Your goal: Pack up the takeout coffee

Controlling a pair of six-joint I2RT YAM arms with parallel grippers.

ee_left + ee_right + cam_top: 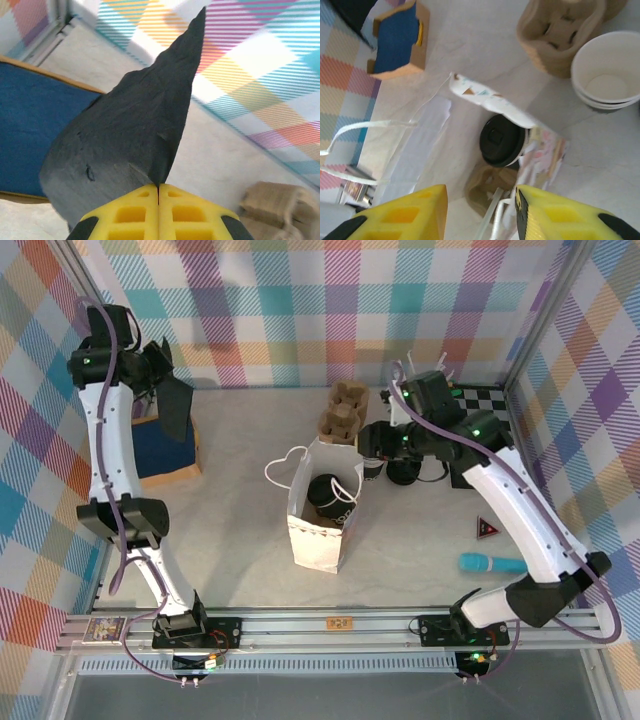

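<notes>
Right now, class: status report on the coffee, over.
Left gripper shut on black sheet. Right gripper open by bag. Takeout coffee inside bag. Cup stack stands apart.

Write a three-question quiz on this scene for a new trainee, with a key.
1. True or false: the takeout coffee stands inside the paper bag.
2. What is the left gripper pinching? A) a black sheet B) a metal spoon C) a sugar packet
3. Fill in: the right gripper, above the bag, has its jaws ____ with nothing between them.

Key: 1 true; 2 A; 3 open.
</notes>
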